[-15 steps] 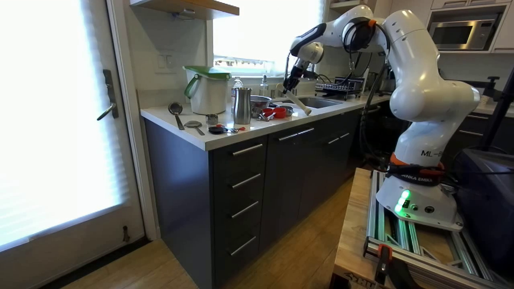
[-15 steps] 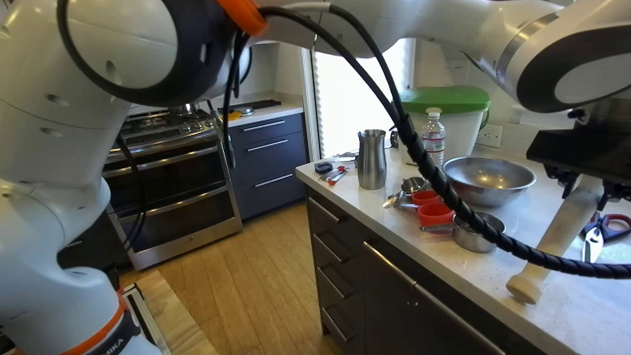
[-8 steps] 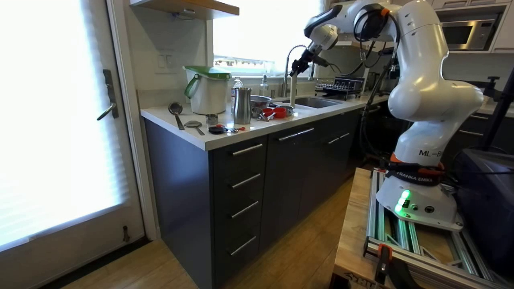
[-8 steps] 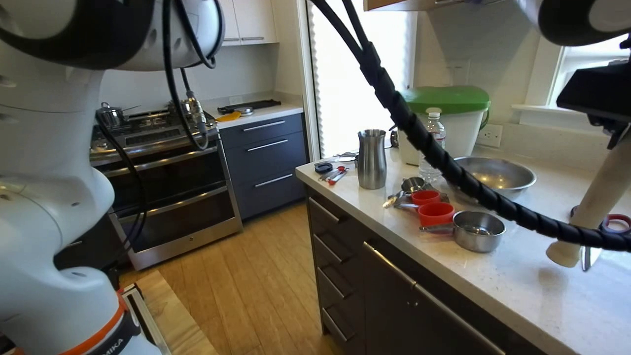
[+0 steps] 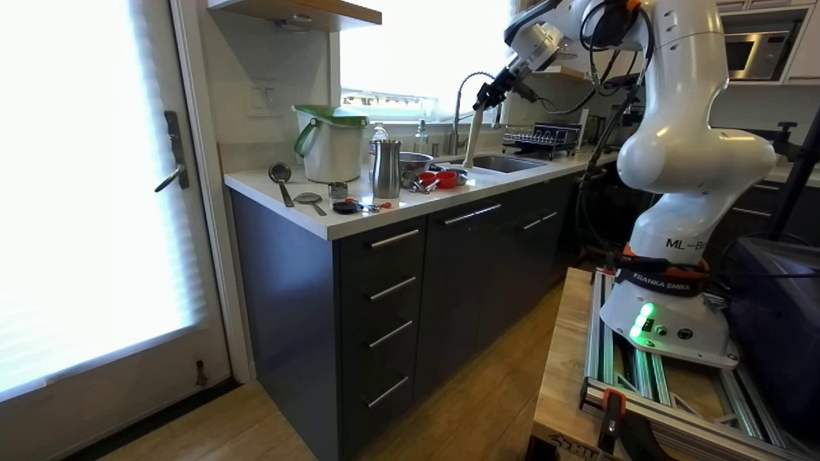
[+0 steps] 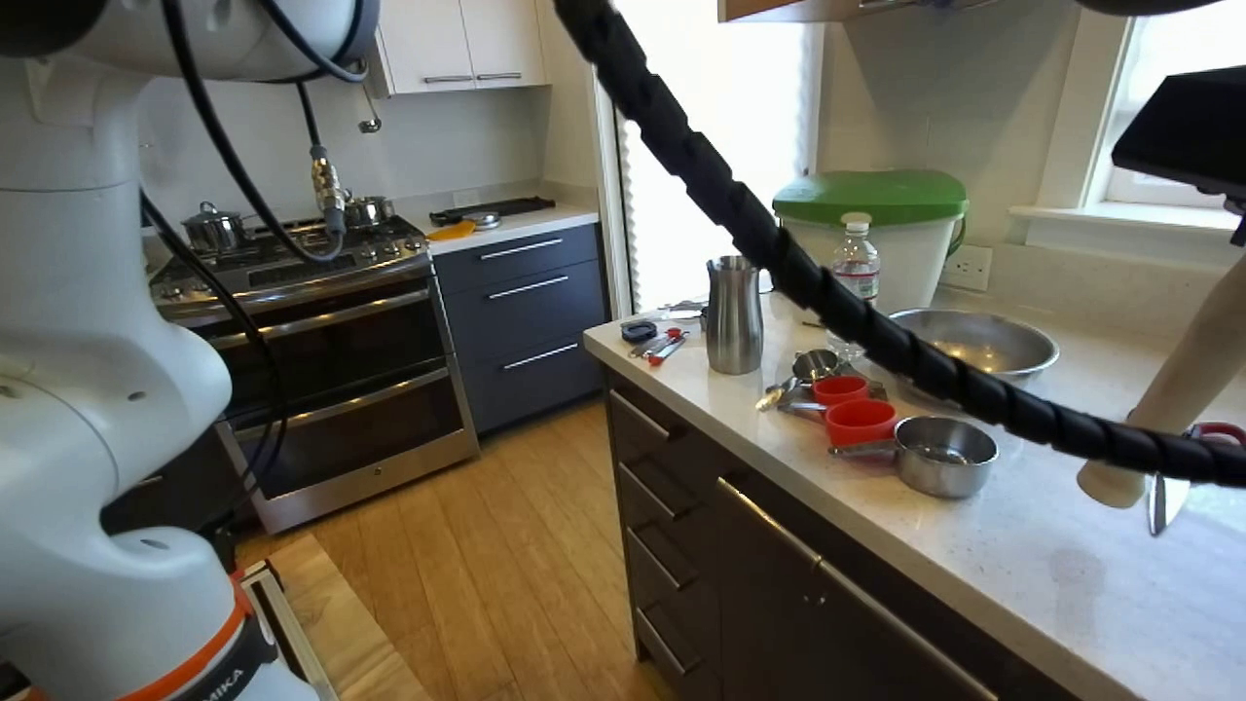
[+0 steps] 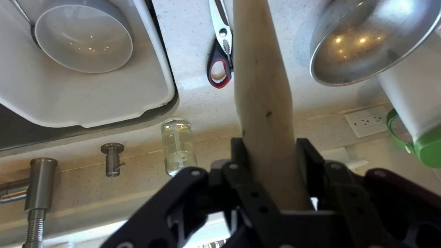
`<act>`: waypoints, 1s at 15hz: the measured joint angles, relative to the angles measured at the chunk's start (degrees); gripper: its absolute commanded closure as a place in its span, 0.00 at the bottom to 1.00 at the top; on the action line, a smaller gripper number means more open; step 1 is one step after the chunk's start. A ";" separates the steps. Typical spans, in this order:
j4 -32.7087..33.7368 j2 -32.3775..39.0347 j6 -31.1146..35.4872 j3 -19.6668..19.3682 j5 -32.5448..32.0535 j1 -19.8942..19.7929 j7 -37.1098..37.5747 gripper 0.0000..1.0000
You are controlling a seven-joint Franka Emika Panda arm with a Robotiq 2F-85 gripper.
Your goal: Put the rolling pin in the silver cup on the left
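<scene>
The rolling pin, a pale wooden rod, hangs from my gripper above the counter near the sink. It also shows in an exterior view, where the black cable crosses it, and in the wrist view. It is slightly tilted, its lower end off the counter. My gripper's fingers are shut on the pin's upper end in the wrist view. The silver cup, a tall steel cylinder, stands upright on the counter, well apart from the pin. It also shows in an exterior view; it is out of the wrist view.
Between pin and cup lie red measuring cups, a steel measuring cup and a steel bowl. A bottle and a green-lidded bucket stand behind. Scissors, a sink basin and a faucet are near the gripper.
My gripper has risen and moved away from the cup, towards the sink, with the pin in it. The pin has swung from strongly slanted to nearly upright.
</scene>
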 measured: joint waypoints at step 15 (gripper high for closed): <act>-14.42 -18.37 -21.43 -5.48 24.59 0.50 -20.26 0.84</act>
